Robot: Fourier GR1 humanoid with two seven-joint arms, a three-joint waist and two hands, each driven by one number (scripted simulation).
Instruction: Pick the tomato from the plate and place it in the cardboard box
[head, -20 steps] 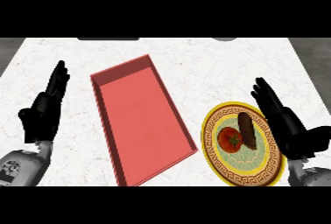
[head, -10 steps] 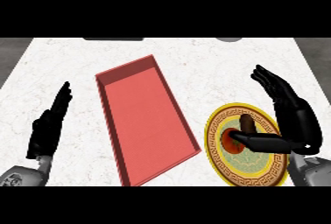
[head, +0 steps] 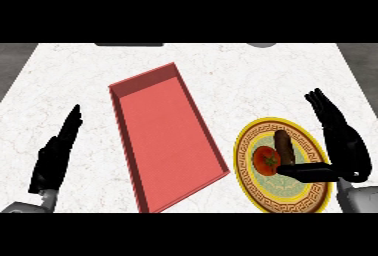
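Tomato first: the small round red tomato (head: 265,161) sits on the round yellow plate with a gold patterned rim (head: 251,192), at the right side of the white marble desk (head: 221,65). A dark brown sausage-shaped piece of food (head: 284,148) lies on the plate too, just beside the tomato on its right. The right robot hand (head: 341,142) is over the right edge of the plate. Its fingers are straight and point up and away, and its thumb (head: 306,172) reaches across the plate toward the tomato. The thumb tip looks very close to the tomato, maybe touching it, but the fingers are not curled round it, so the hand is spread apart and holds nothing. The long red open box with low walls (head: 159,145) lies on the desk to the left of the plate, just beside it. Nothing is inside it. The left robot hand (head: 55,155) rests near the left edge with its fingers straight and together, well apart from the box. I think the job has only just begun. The tomato has not been picked up yet. What is left is to close the right robot hand on the tomato, lift it, carry it left over the wall, and put it down in the box.
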